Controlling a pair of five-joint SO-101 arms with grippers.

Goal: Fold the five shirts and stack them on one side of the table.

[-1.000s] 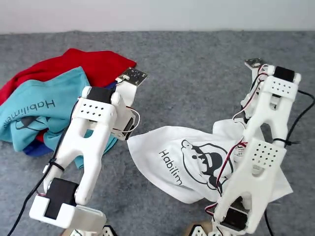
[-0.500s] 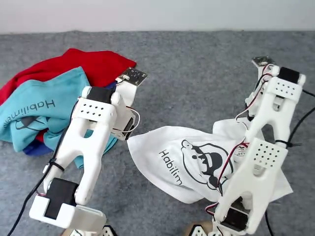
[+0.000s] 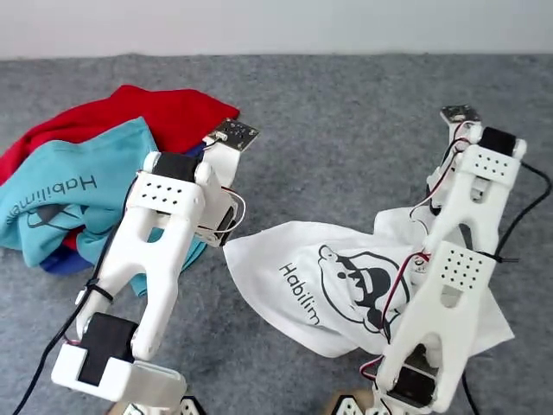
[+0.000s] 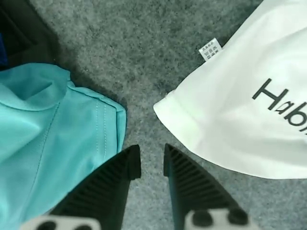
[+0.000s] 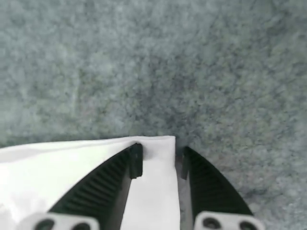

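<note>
The white shirt lay on the surface, one corner between the spread right jaws; the left jaws, narrowly parted and empty, hung just beside another corner.

Left arm and right arm: white printed plastic shells, dot-grid perforations on the link covers, black motor blocks at joints. Red, black and white cables run along the links. Left gripper and right gripper: black fingers, ribbed inner faces, white base.

white shirt: smooth cloth | table: rough felt | jaws: ribbed matt plastic
</note>
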